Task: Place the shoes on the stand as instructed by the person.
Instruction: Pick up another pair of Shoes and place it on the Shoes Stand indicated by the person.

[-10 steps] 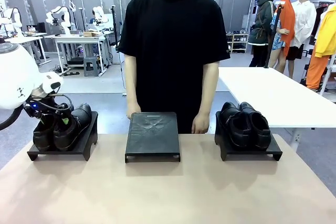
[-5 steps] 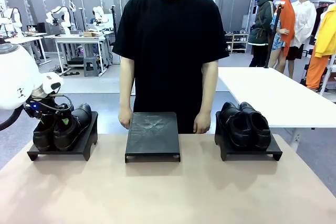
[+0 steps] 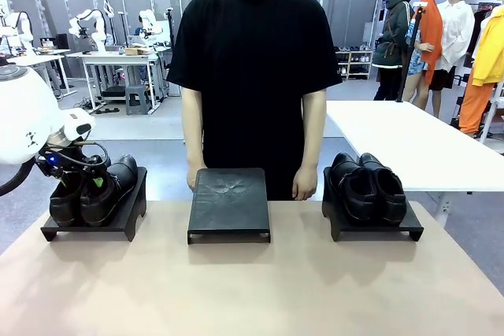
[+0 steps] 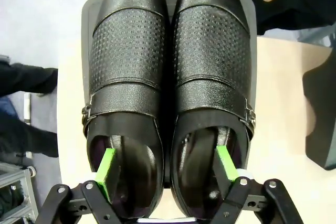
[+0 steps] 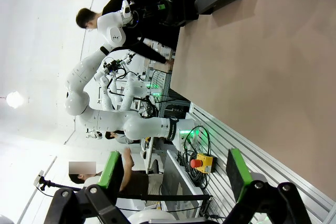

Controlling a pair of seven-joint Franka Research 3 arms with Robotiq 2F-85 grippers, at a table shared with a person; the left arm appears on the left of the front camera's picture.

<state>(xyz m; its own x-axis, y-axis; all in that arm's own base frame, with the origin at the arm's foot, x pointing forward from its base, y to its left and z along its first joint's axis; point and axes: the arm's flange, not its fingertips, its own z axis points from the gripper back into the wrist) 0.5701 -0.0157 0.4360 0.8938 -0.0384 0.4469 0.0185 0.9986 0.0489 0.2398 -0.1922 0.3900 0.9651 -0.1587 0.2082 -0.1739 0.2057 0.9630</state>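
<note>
Taking the middle stand (image 3: 229, 202) as landmark: it lies bare on the table (image 3: 252, 289), directly in front of the person (image 3: 253, 76), whose hands hang just behind its far corners. To its left, on the left stand (image 3: 94, 222), sits one pair of black shoes (image 3: 94, 190); my left gripper (image 4: 167, 169) is lowered over their heel ends, its jaws wide, one green pad (image 4: 108, 171) inside the opening of one shoe and the other pad inside the opening of its neighbour, so the two adjoining inner walls lie between my fingers. To the landmark's right, a second pair of shoes (image 3: 367, 186) rests on the right stand (image 3: 374, 226). My right gripper (image 5: 170, 174) stands wide apart, holding nothing
</note>
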